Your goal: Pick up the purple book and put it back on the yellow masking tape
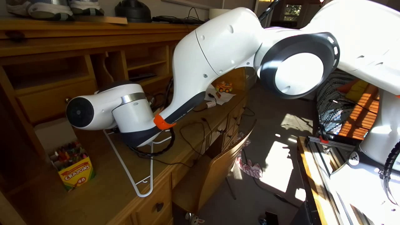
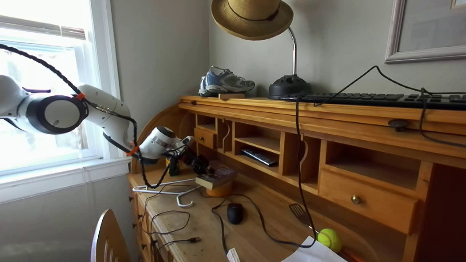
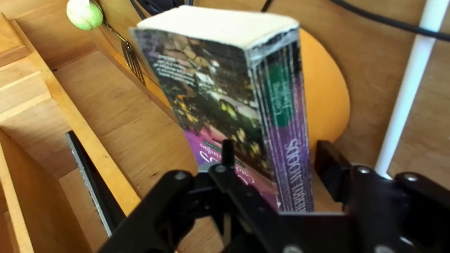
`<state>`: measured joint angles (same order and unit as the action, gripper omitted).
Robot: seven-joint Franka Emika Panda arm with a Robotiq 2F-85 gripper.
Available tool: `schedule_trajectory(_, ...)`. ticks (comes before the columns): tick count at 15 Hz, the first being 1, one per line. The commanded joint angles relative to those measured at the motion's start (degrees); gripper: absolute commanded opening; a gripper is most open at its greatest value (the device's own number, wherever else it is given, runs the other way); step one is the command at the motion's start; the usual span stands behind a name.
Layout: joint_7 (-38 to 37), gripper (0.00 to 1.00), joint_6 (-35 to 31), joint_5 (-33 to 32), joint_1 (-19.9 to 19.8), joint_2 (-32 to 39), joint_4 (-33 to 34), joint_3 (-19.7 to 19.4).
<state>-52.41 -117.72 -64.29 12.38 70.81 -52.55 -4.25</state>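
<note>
The purple book (image 2: 217, 177) lies on top of the yellow masking tape (image 2: 221, 190) on the desk in an exterior view. In the wrist view the book (image 3: 225, 95) shows its dark and purple cover and purple spine. The tape (image 3: 325, 88) shows behind the spine. My gripper (image 3: 276, 153) is open with a finger on each side of the book's spine end. There is a visible gap between the right finger and the spine. Contact of the left finger with the cover cannot be told. The gripper (image 2: 205, 166) also shows in an exterior view. Book and tape are hidden in the remaining exterior view.
A white hanger (image 1: 152, 168) lies near the tape, under the arm. A crayon box (image 1: 76, 172) stands at the desk's end. A black mouse (image 2: 235, 213), cables, a tennis ball (image 2: 329, 239) and a spatula (image 2: 300, 214) lie on the desk. Cubbyholes (image 2: 256, 145) line its back.
</note>
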Motion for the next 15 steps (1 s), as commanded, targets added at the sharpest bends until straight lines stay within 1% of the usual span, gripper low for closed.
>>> schedule_trajectory(1, 2.05, 0.29, 0.66, 2.17, 1.0, 2.45, 3.69, -1.46)
schedule_trajectory(2, 2.31, 0.23, 0.48, 2.11, 1.18, 2.28, 3.61, -1.6)
schedule_trajectory(3, 2.62, 0.22, 0.38, 2.17, 1.28, 2.23, 3.66, -1.75)
schedule_trajectory(4, 2.57, 0.18, 0.76, 0.85, 0.61, 1.57, 3.0, -0.31)
schedule_trajectory(9, 3.53, 0.08, 0.19, 1.19, 0.37, -0.49, 1.31, 0.16)
schedule_trajectory(15, 5.54, 0.08, -0.53, 3.4, -1.45, -3.32, -0.96, 3.2)
